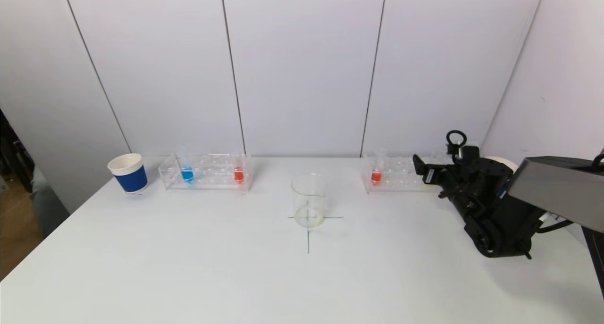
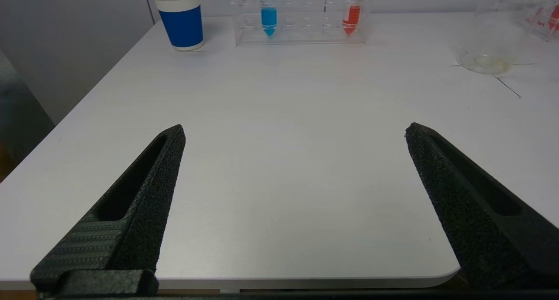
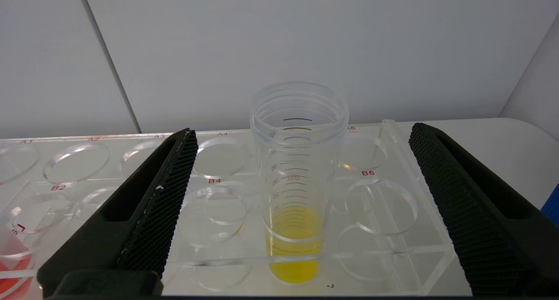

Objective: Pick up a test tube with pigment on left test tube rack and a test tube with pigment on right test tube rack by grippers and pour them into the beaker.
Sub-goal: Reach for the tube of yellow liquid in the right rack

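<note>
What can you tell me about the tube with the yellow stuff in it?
The clear plastic test tube with yellow liquid stands upright in a hole of the clear plastic right test tube rack. It has a wide threaded open mouth, no cap, and printed measuring lines down its side. The yellow pigment fills only its lower part. The right gripper sits open around it, black fingers on either side, not touching it.
</note>
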